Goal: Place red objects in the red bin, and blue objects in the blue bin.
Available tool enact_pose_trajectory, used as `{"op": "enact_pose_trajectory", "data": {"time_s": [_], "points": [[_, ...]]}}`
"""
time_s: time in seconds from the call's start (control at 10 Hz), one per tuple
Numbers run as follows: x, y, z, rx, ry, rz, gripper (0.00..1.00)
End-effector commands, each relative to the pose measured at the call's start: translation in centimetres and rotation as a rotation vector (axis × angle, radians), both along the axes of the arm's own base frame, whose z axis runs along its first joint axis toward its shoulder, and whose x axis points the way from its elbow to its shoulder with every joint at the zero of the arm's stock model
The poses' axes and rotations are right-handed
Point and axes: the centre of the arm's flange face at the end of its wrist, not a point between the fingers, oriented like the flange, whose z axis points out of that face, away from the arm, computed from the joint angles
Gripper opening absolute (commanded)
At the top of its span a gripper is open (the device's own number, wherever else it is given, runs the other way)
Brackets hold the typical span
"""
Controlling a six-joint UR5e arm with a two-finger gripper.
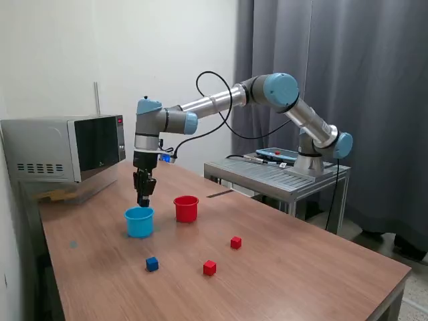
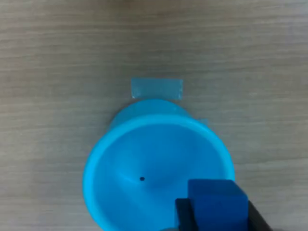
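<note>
End effector [image 2: 219, 216] grasping matte dark blue cube [image 2: 216, 201] above glossy round blue cup [image 2: 144, 149].

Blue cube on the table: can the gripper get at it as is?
Probably not yet: the gripper is shut on another blue cube over the blue cup. The table blue cube sits unobstructed.

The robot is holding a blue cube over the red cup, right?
Not quite. The gripper does hold a blue cube, but it is over the light blue cup, not the red cup. The wrist view shows the cube right above the blue cup's open mouth, and the exterior view shows the red cup standing beside it, toward that view's right.
</note>
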Motion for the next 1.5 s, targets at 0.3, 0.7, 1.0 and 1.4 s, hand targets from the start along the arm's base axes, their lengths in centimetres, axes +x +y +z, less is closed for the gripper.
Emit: {"op": "enact_pose_trajectory", "data": {"time_s": [0.3, 0.7, 1.0, 1.4], "points": [[-0.1, 1.3, -0.4, 0.002, 0.000, -0.005, 0.00], [0.0, 2.1, -0.3, 0.004, 0.005, -0.009, 0.00], [-0.1, 2.0, -0.3, 0.004, 0.006, -0.007, 0.00], [0.0, 2.0, -0.3, 0.003, 0.007, -0.007, 0.00]]}}
